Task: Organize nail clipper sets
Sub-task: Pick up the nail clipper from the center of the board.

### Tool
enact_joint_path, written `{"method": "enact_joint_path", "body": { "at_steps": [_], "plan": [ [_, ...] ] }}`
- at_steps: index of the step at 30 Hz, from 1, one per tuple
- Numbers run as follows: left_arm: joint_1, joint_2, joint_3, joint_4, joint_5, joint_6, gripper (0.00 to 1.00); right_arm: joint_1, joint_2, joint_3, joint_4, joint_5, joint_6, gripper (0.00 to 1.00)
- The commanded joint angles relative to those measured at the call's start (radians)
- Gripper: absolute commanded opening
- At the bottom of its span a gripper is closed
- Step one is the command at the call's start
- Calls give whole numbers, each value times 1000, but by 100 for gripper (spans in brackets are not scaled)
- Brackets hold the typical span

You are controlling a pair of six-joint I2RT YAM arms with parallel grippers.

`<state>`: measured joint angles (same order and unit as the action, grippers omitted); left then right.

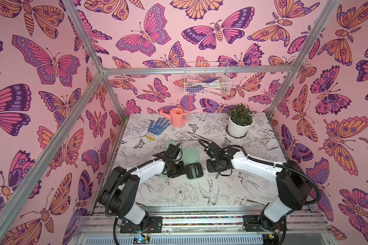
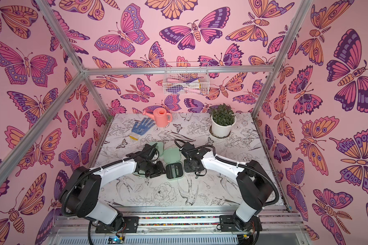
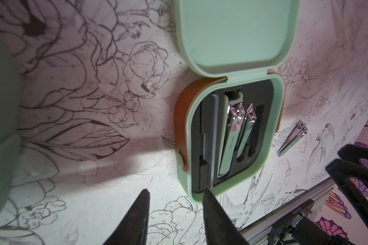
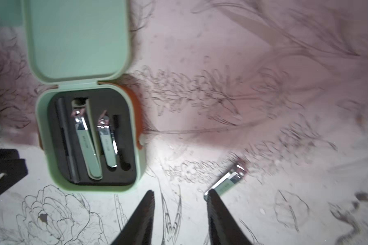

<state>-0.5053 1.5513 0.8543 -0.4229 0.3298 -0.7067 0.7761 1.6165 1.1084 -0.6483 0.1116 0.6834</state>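
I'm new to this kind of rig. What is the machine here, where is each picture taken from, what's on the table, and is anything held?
A left arm and a right arm, mounted at the near edge of the table, each end in a two-fingered gripper. Two pictures look down from overhead, nearly the same view; the other two come from wrist cameras. On the table lies an open mint-green case holding a file, a large clipper and a small clipper in its black tray; a loose clipper lies beside it. Further back: a glove, a pink watering can, a potted plant. The left gripper and right gripper both stand open, holding nothing.
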Motion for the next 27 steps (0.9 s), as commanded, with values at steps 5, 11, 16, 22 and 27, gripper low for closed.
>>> {"method": "enact_joint_path", "body": {
  "at_steps": [5,11,16,22,27],
  "plan": [
    [-6,-18,22,2,-8,-4,44,-8,-62,-137,-6,54,210,54],
    [-6,-32,11,1,3,3,44,-8,24,-136,21,114,269,48],
    [-6,-42,2,1,-5,5,44,-9,73,-126,68,126,267,45],
    [-6,-45,-6,1,-4,7,44,-20,111,-104,72,152,264,42],
    [-6,-43,-8,1,-3,6,44,-22,124,-120,87,154,274,29]
  ]
}}
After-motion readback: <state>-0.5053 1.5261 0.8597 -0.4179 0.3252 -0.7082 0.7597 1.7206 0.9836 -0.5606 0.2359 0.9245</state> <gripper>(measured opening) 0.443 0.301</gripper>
